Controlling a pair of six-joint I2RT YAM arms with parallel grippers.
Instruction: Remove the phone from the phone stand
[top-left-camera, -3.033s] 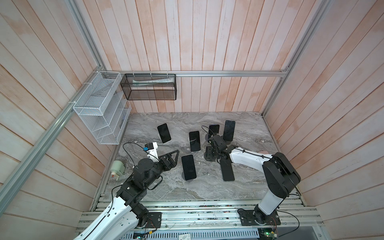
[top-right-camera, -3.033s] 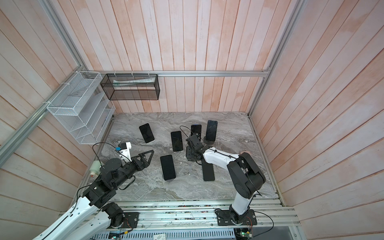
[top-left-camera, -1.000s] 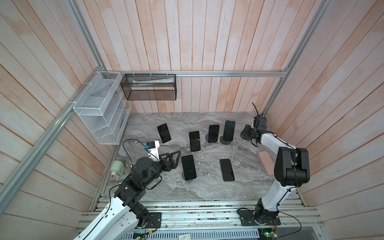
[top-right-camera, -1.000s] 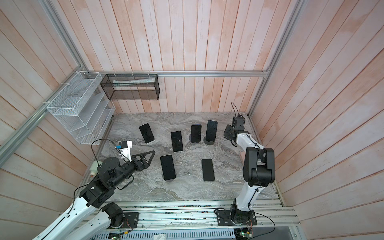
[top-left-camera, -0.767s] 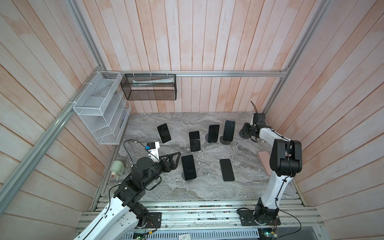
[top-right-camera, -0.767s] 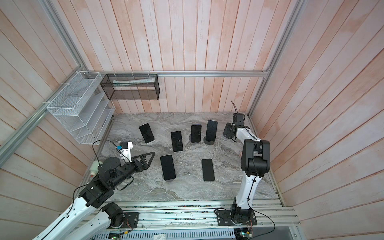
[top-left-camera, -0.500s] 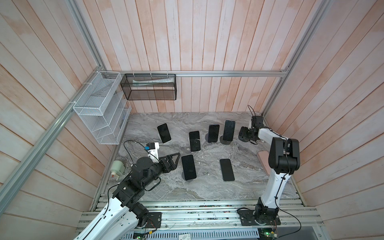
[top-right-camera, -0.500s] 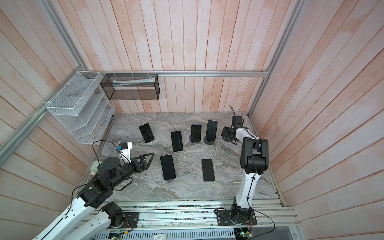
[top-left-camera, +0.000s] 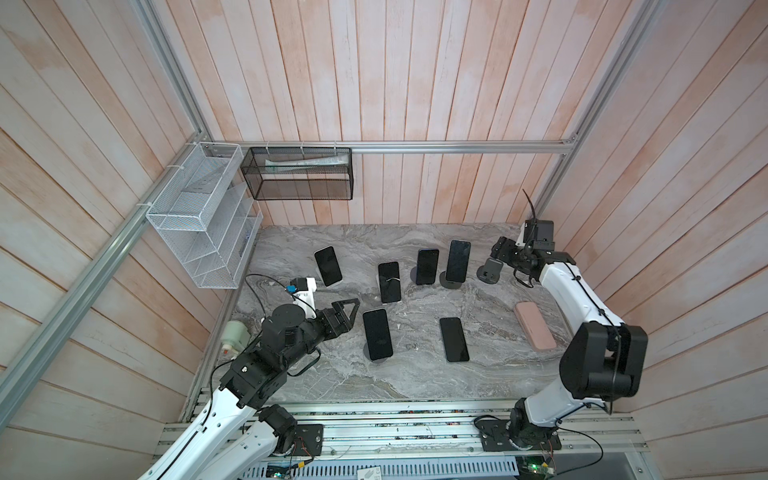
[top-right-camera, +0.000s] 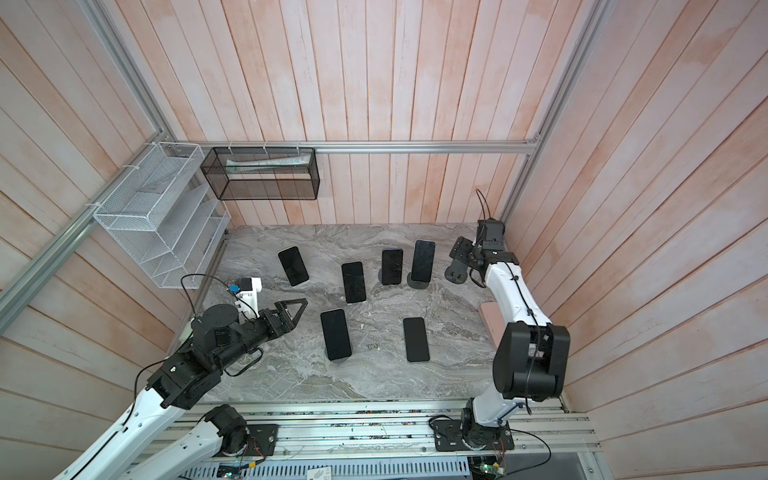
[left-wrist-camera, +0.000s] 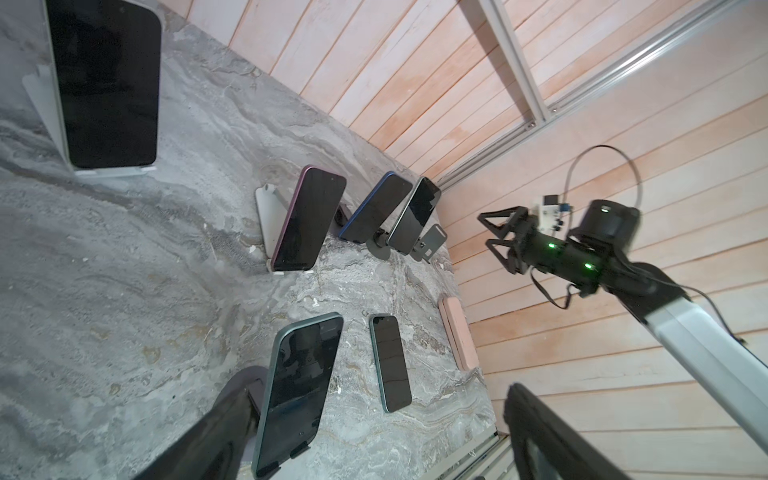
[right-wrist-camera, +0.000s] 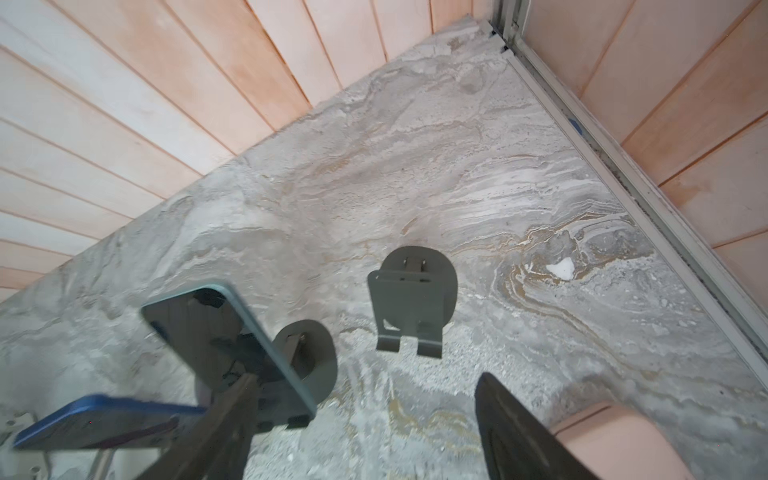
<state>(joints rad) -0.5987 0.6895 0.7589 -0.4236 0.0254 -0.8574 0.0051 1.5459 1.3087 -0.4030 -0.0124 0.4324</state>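
Right pincer (top-left-camera: 500, 252): my jaws stand partly apart and grip nothing. They hang just over the empty stand (top-left-camera: 490, 269) at the far right of the table (top-left-camera: 415, 382). In my wrist view, that stand sits beyond my fingertips. I cannot tell if they touch it.
Left pincer (top-left-camera: 348, 309): my jaws are spread wide and hold nothing, close beside the front phone (top-left-camera: 377, 334).
Phones: six, all with dark screens.
Phones on stands: five, four in the far row and the front phone.
Phone off a stand: one, the flat phone (top-left-camera: 454, 339), lying screen up on the table between the front phone and the pink case (top-left-camera: 535, 326).
Stands: six, five loaded and one bare.
Pink case: one, near my right arm.
Wall baskets: two, a white rack (top-left-camera: 195, 232) and a black basket (top-left-camera: 299, 174).
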